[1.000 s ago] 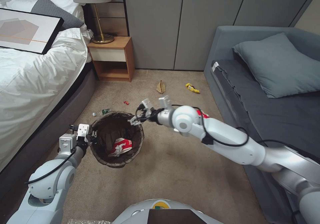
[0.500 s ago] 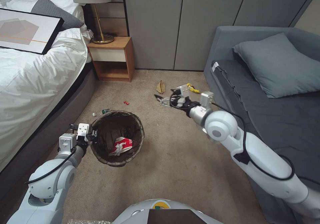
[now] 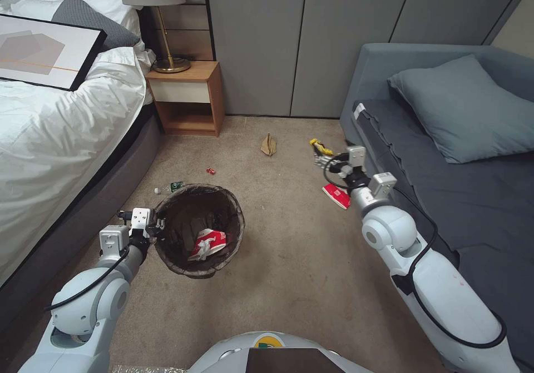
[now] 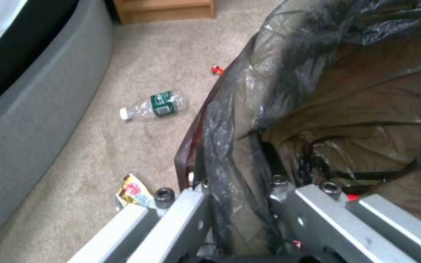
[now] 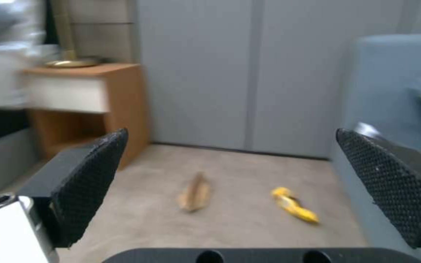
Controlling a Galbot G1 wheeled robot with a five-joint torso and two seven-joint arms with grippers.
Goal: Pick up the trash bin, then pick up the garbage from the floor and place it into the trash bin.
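Lying just beyond the spread right tool (image 5: 230,193), yellow packet (image 5: 293,205).

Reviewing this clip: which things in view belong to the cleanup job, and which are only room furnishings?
Job: left gripper clamped on the bag-lined round trash bin; open right gripper; yellow snack packet; flat brown paper bag; red-and-white wrapper; green-labelled clear bottle.

Furnishings: wooden nightstand; brass lamp; grey sofa cushion.

Take the trash bin (image 3: 199,231) as your landmark: a wrapper (image 3: 207,243) lies inside it, the bottle (image 3: 169,187) sits just behind it toward the bed (image 3: 55,128), and the nightstand (image 3: 189,98) stands farther behind. Right of it lie the paper bag (image 3: 268,144) and snack packet (image 3: 321,147), near the sofa (image 3: 445,156).
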